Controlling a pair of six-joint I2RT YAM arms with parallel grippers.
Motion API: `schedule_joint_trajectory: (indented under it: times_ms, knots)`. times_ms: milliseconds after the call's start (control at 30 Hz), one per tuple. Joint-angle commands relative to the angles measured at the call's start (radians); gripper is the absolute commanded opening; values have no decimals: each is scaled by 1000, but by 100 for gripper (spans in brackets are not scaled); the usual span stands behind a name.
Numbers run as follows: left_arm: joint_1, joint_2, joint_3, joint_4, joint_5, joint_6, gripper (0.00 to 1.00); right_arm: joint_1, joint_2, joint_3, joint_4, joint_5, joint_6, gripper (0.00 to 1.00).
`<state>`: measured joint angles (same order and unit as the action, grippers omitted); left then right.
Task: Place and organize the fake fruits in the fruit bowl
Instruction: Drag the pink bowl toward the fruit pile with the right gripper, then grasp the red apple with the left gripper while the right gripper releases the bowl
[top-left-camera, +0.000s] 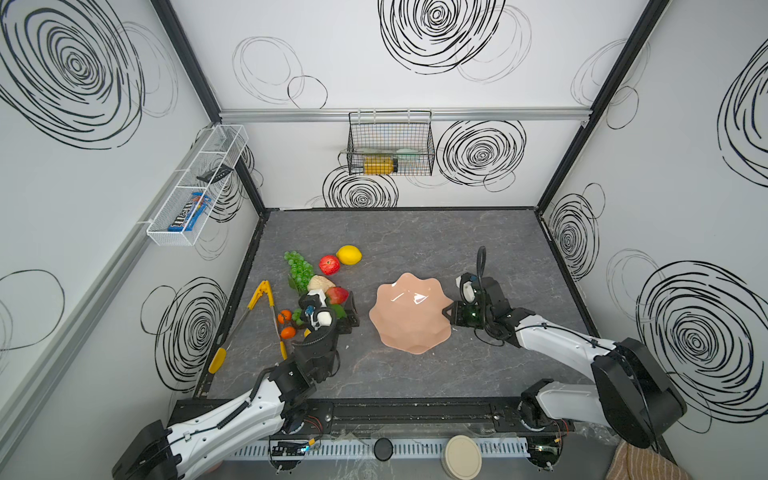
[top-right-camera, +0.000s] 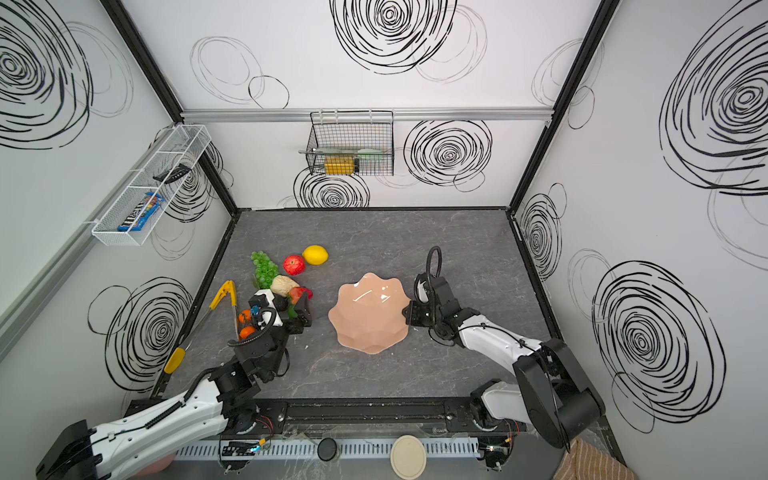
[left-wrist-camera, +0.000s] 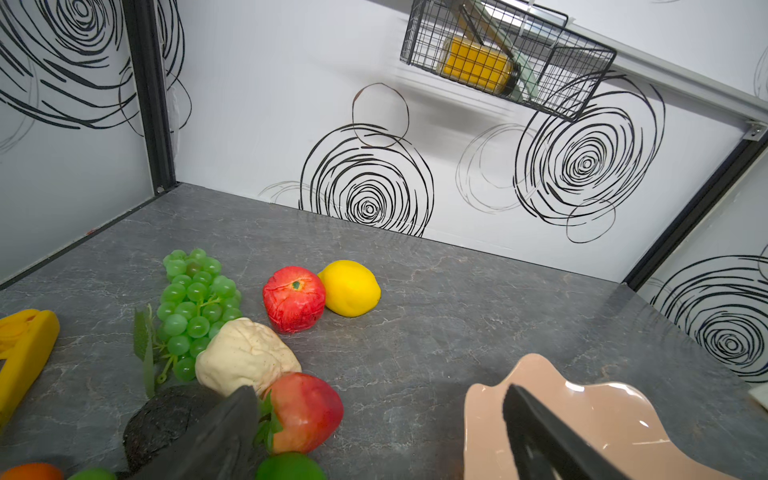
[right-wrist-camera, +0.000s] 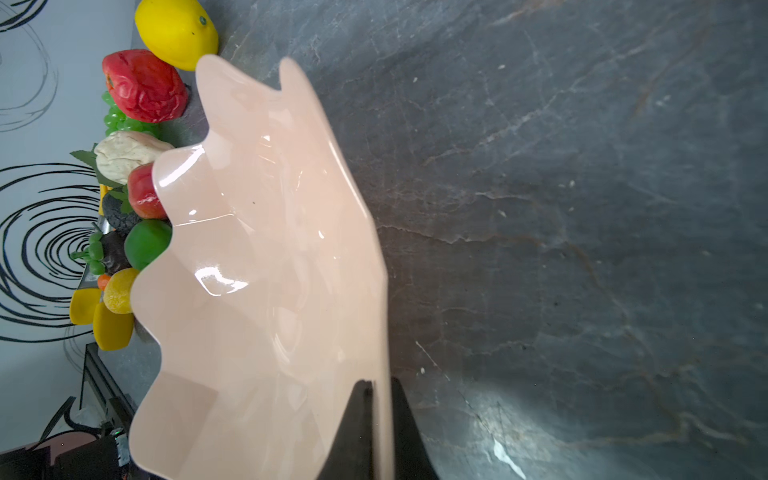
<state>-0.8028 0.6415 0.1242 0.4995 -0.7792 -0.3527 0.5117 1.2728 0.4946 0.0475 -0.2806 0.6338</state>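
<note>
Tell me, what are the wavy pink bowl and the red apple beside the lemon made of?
The fruit bowl looks like glossy plastic, possibly glazed ceramic: sharp white reflections, thin wavy rim. The red apple looks like foam or soft plastic, painted: its skin is creased and wrinkled, with a dull sheen.

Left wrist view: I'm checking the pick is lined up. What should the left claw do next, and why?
Probably close the left claw on the red fruit with green leaves: its jaws stand open with that fruit between them, and the fruit bowl, pinched at its rim by the right claw, is empty.
</note>
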Motion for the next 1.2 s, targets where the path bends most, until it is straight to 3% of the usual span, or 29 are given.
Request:
schedule_joint_trajectory:
  times_ms: [0, 100, 200, 400, 600, 733, 933, 1167]
  knots:
    - [7, 10, -4, 19, -22, -22, 96, 13, -30, -36, 7, 28, 22, 14]
    - [14, 18, 0, 7, -18, -33, 96, 14, -35, -42, 8, 41, 23, 21]
    - [20, 21, 7, -7, -15, -41, 96, 13, -60, -34, -32, 105, 28, 37]
    - [27, -51, 21, -94, -95, -33, 96, 11, -216, -10, -102, 205, -20, 60]
    - [58, -80, 19, -74, -13, -37, 96, 9, -405, -16, -105, 317, -89, 67]
    - [74, 71, 133, -124, 53, -106, 96, 9, -538, -137, 19, 362, -117, 69]
    - [95, 438, 462, -329, 61, -113, 96, 3, -726, -360, 148, 373, -95, 72]
    - [316, 743, 780, -576, 171, -118, 96, 1, -878, -439, 177, 303, -140, 74]
